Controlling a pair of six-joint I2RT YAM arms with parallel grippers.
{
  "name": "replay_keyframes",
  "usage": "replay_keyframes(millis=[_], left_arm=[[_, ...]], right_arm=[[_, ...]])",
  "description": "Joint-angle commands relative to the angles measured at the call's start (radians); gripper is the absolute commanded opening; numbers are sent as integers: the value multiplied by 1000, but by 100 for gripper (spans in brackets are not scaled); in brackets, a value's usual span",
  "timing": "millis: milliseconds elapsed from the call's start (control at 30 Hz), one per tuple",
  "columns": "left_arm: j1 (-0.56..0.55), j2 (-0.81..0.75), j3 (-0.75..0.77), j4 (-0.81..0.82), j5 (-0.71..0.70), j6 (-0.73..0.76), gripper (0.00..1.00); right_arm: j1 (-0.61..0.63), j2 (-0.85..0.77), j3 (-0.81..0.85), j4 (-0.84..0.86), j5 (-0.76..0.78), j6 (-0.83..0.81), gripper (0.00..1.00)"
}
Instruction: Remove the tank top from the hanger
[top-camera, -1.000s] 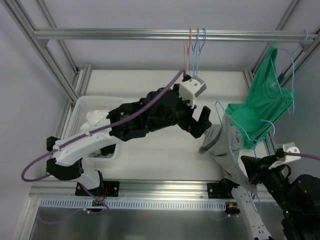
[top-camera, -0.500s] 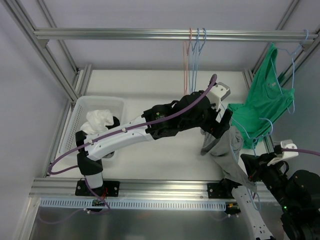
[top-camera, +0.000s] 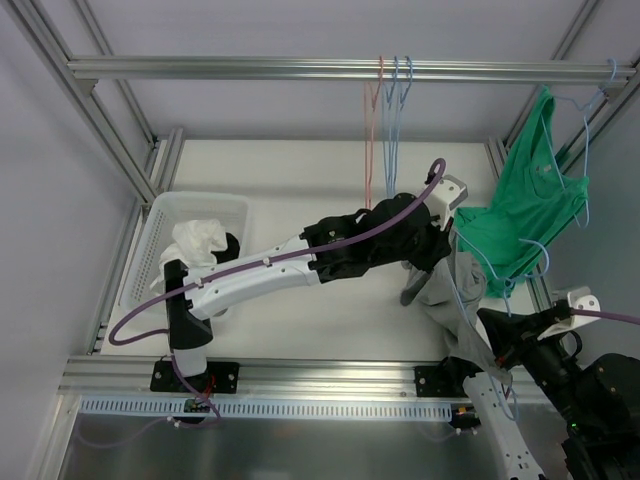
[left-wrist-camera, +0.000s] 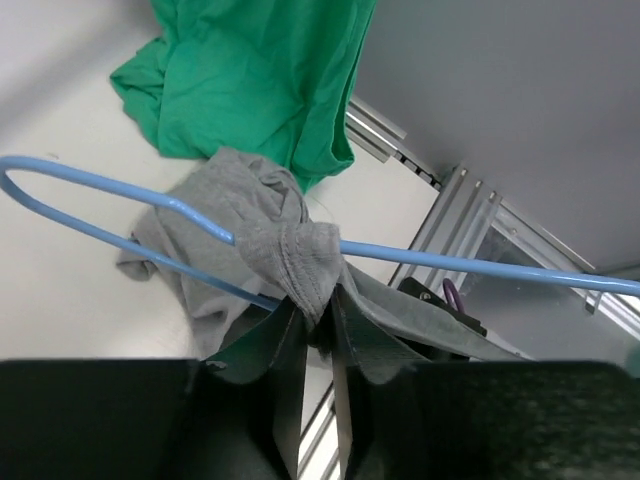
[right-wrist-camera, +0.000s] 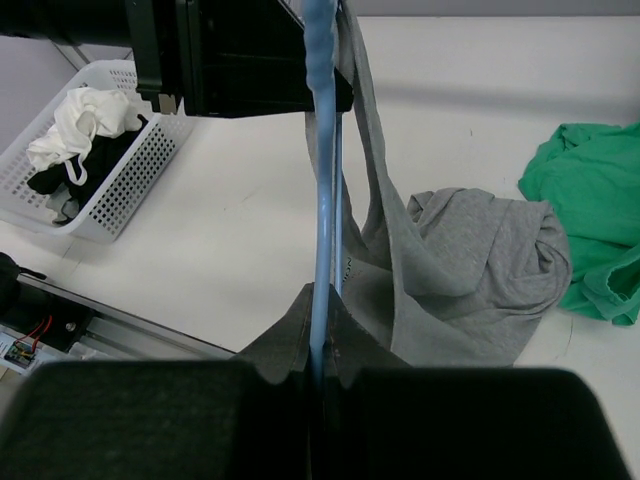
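The grey tank top (top-camera: 440, 288) hangs on a light blue hanger (top-camera: 462, 300) at the right of the table, its lower part bunched on the tabletop. My left gripper (top-camera: 447, 237) reaches across from the left. In the left wrist view the left gripper (left-wrist-camera: 315, 302) is shut on a bunched strap of the grey tank top (left-wrist-camera: 285, 250) where it wraps over the hanger wire (left-wrist-camera: 480, 266). My right gripper (right-wrist-camera: 320, 300) is shut on the hanger (right-wrist-camera: 320, 150), holding it up from below while the grey tank top (right-wrist-camera: 470, 260) drapes beside it.
A green tank top (top-camera: 520, 215) on another blue hanger hangs from the right frame, its hem pooled on the table beside the grey one. A white basket (top-camera: 160, 215) with clothes sits at the left. Several empty hangers (top-camera: 390, 100) hang from the top rail.
My left arm swung right to the hanger's top, and its open jaws closed on the grey strap. The right gripper kept hold of the hanger.
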Motion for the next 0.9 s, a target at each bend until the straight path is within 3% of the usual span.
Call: replay_keyframes(millis=[0,233,500,667,867], left_arm=[[-8,-44,-40,41,-57,-3,3],[-8,-153,-138,38,-227,-18,0],[6,-416,-319,21,-579,-106,0],[7,-505,-370,11,-625,-107,0],[12,-571,-439,10,-532,-118,0]], right_arm=[[6,-6,20,74,-23,11,0],[6,-12,-6,58,-115,-91,0],[117,6,76,-66,-313,-261,0],[179,-24,170,-66,-474,-315,0],[193,-31,166,66,-480,-233,0]])
